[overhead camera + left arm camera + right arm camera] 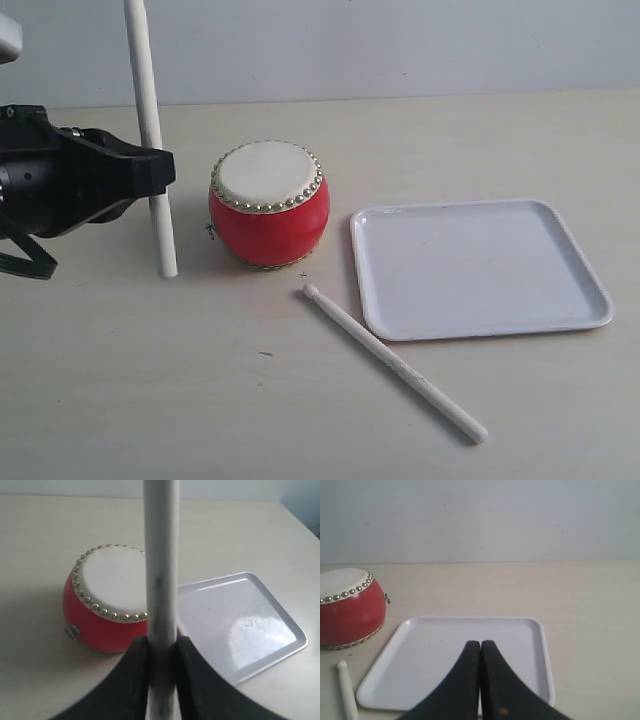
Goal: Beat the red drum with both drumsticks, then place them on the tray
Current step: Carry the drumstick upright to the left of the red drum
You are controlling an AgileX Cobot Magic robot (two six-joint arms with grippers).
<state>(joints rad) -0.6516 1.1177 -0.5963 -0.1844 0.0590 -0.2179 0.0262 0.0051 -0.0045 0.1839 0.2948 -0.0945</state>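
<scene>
The left gripper (155, 182), black and reaching in from the left edge of the scene, is clamped on one drumstick (148, 120), its two jaws pressed against the shaft on either side. The stick stands nearly upright, with its top leaning slightly to the left. Its lower end hangs in the air above the table (150, 400), just left of the red drum (270, 205). The right gripper (480, 646) shows only in its own wrist view, where its jaws are pressed together with nothing between them, poised over the near side of the tray (480, 265).

The drum sits upright near the middle of the pale table, cream skin facing up, ringed with gold studs. The white square tray lies flat just to its right, apart from it. The second drumstick (395, 365) lies on the table nearer than both, slanting from its rounded tip close to the drum towards the near right, just beside the tray's near left corner.
</scene>
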